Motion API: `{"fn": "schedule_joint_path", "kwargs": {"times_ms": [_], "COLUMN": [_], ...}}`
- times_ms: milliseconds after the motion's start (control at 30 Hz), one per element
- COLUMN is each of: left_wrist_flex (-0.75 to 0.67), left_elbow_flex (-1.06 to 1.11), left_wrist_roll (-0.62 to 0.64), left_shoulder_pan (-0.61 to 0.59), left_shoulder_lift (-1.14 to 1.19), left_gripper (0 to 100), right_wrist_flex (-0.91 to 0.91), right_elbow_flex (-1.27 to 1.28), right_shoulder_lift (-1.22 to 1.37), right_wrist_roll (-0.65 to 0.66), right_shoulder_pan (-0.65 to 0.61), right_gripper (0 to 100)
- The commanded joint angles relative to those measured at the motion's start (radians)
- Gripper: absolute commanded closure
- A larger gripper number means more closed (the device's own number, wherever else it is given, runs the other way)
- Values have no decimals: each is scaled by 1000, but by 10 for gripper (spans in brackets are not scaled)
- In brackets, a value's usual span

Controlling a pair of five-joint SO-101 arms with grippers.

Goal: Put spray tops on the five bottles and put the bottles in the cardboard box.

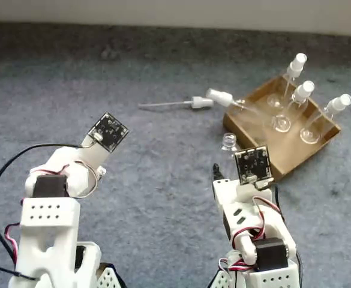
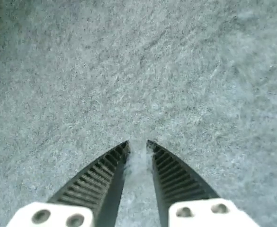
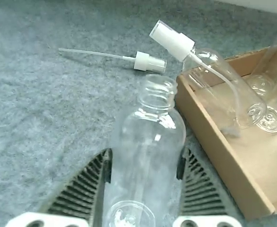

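My right gripper [image 3: 146,152] is shut on a clear bottle [image 3: 147,137] without a cap, whose open neck [image 1: 228,141] points toward the cardboard box [image 1: 319,144]. A loose white spray top [image 1: 200,103] [image 3: 147,61] with its long tube lies on the carpet just beyond the bottle. Three capped bottles [image 1: 303,90] stand upright in the box. Another capped bottle [image 1: 235,103] [image 3: 223,80] leans over the box's far left wall. My left gripper [image 2: 138,144] hangs over bare carpet, all but shut with only a thin gap, holding nothing.
Grey carpet [image 1: 163,66] covers the whole table. The left arm [image 1: 108,132] is well to the left of the box and the spray top, with free carpet between the two arms. The right arm [image 1: 253,165] is close to the box's front corner.
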Motion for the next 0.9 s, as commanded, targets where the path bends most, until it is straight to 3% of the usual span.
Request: {"fn": "schedule_joint_path", "kwargs": {"times_ms": [0,433,667,867], "left_wrist_flex": [-11,23,173,178], "left_elbow_flex": [-87,-160,-417,-633], "left_wrist_roll": [-9,-11,-167,-273], "left_shoulder_pan": [21,81,82,84], "left_shoulder_lift": [41,70,355,572], "left_gripper": [993,992,992,992], "right_wrist_flex": [-27,-24,-27,-27], "right_elbow_flex": [4,12,12,10], "right_shoulder_lift": [-71,-102,-110,-111], "right_wrist_roll": [-8,-8,-9,-9], "right_shoulder_pan": [15,61,113,173], "right_gripper": [921,921,921,921]}}
